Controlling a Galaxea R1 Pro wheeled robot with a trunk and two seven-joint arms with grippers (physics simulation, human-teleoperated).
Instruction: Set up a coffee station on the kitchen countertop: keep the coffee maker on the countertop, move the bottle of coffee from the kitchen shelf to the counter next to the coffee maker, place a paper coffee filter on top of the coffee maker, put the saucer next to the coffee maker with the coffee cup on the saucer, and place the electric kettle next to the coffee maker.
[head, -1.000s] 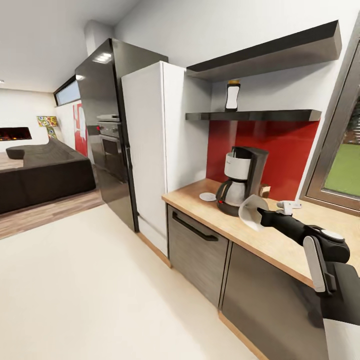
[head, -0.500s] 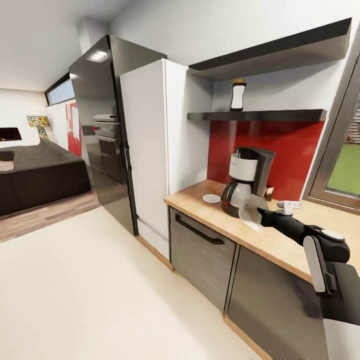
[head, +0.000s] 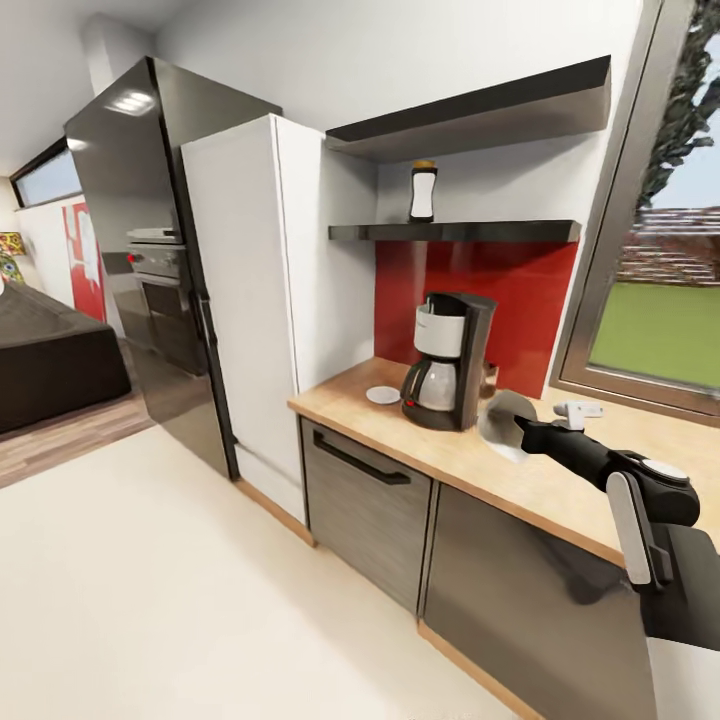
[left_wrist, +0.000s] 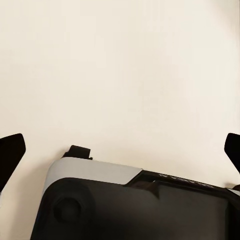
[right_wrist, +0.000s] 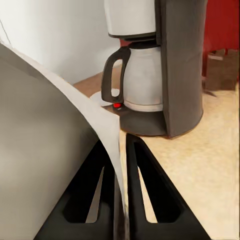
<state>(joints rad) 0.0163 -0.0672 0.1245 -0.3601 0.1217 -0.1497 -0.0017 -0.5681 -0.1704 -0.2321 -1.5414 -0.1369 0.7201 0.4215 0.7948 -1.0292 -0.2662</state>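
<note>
The right gripper (right_wrist: 118, 192) is pinching the thin rim of a pale, cone-shaped paper coffee filter (head: 503, 418), its dark fingers (right_wrist: 142, 185) closed on the edge and holding it over the wooden countertop (head: 470, 462), just beside the black coffee maker with its carafe (head: 445, 361). The left gripper (left_wrist: 120, 150) is hanging open and empty over the pale floor. The flimsy rim seems likely to slip or crumple if the filter brushes the machine while being raised to its top

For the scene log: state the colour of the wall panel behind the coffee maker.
Red. The wall panel behind the coffee maker shows best in the head view.
</note>
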